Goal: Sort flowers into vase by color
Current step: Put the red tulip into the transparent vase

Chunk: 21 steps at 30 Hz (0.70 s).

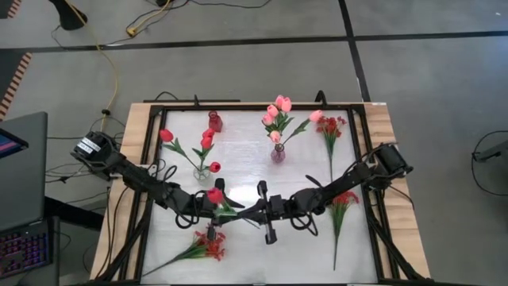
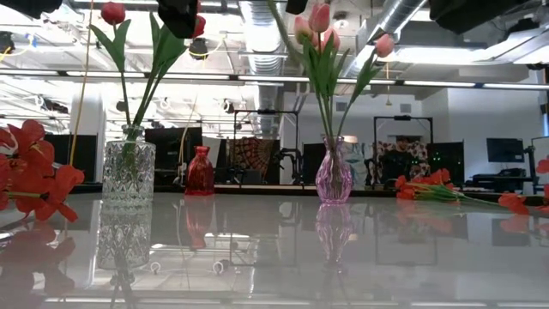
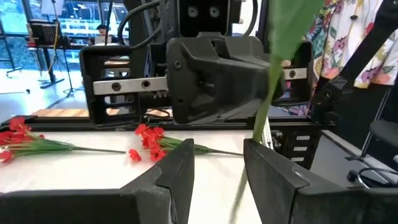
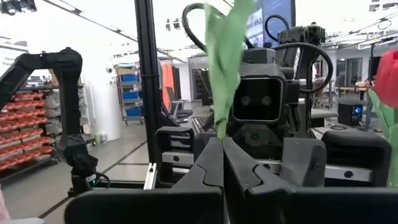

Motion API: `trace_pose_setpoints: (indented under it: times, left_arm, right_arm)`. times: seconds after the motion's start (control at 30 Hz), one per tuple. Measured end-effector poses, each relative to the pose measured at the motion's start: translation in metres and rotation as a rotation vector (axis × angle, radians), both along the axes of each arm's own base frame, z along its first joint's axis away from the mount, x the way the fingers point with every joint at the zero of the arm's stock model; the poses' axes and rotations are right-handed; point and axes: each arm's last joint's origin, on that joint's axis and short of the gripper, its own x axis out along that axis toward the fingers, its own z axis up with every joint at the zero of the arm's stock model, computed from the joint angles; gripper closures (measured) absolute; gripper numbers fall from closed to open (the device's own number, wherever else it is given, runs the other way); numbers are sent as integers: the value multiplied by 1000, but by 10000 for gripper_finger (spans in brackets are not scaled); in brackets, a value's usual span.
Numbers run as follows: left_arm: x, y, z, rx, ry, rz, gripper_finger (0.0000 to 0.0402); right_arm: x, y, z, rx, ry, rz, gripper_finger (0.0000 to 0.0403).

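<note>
Both grippers meet above the table's near middle, with a red tulip between them. My right gripper is shut on its green part. My left gripper is open, and the tulip's stem runs down between its fingers, close to one of them. At the back, a clear glass vase holds red tulips and a pink glass vase holds pink tulips. A small red vase stands with nothing in it. Red sprays lie flat on the table. My right gripper pinches the tulip's green leaf or stem between its two fingertips. The fingers come in about level from the table's right side, and the green part rises past them, clear of the table. My left gripper has the stem beside one finger; whether they touch, I cannot tell.
Another red spray lies near the front left and a third at the back right. A black frame runs round the white tabletop. Bare tabletop lies between the pink glass vase and the near edge.
</note>
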Motion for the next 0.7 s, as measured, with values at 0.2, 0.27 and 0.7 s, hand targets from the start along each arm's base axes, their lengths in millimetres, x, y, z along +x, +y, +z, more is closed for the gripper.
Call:
trace_pose_setpoints:
  times: [0.2, 0.27, 0.7]
  left_arm:
    - [-1, 0, -4, 54, 43, -18, 274]
    - [-2, 0, -5, 71, 77, -25, 274]
    - [-18, 9, 14, 64, 104, -29, 274]
  right_arm:
    - [1, 0, -3, -20, 35, -1, 384]
    - [1, 0, -4, -24, 45, -3, 384]
    - [3, -5, -4, -20, 46, -26, 384]
